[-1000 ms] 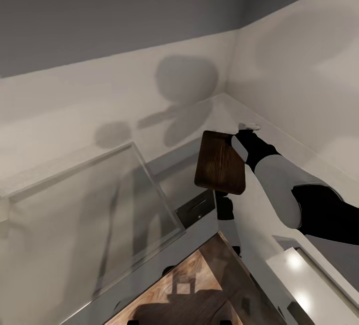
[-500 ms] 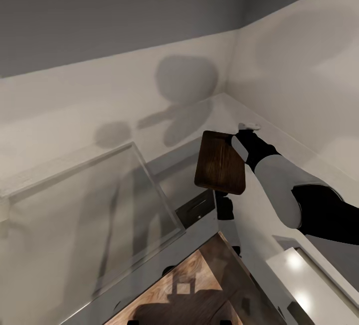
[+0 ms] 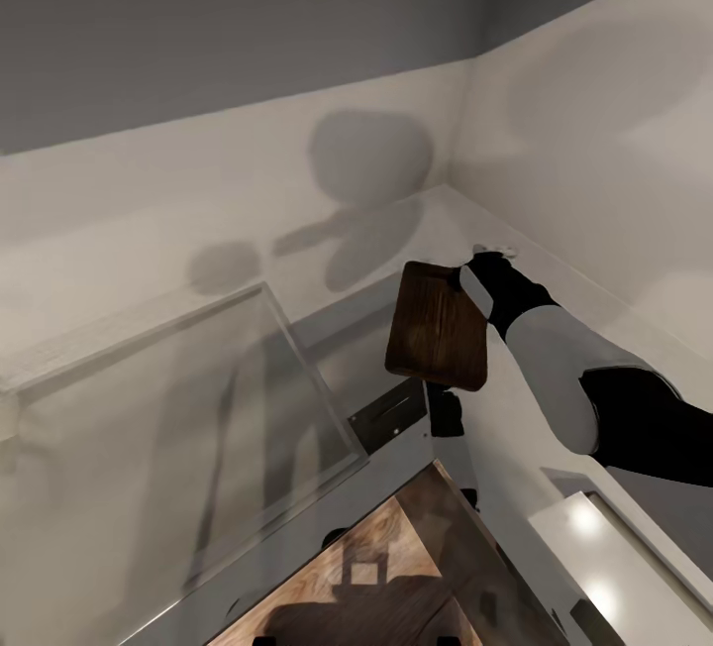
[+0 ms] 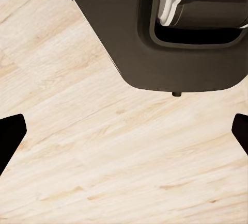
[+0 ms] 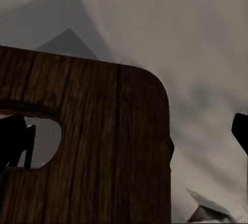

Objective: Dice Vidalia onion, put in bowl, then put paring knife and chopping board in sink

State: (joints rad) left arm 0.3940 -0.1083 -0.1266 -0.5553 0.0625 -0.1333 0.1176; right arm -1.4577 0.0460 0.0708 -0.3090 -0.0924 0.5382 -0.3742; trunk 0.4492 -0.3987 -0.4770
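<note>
Right gripper (image 3: 473, 279) is wide open, one finger through the slot handle of the chopping board (image 3: 437, 339), lifted clear above the counter (image 3: 327, 230); left gripper (image 4: 124, 131) is hanging apart over plank floor (image 4: 103, 162).

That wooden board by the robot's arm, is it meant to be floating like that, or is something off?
It isn't floating: the chopping board hangs tilted in mid-air above the countertop. The right gripper is at its slot-handle end, apparently carrying it. Nothing looks spilled or broken.

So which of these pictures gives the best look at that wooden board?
The head view: it shows the whole chopping board, held up at the end of the right arm. The right wrist view shows it very close, one rounded corner and the slot handle. The left wrist view looks at pale plank floor.
</note>
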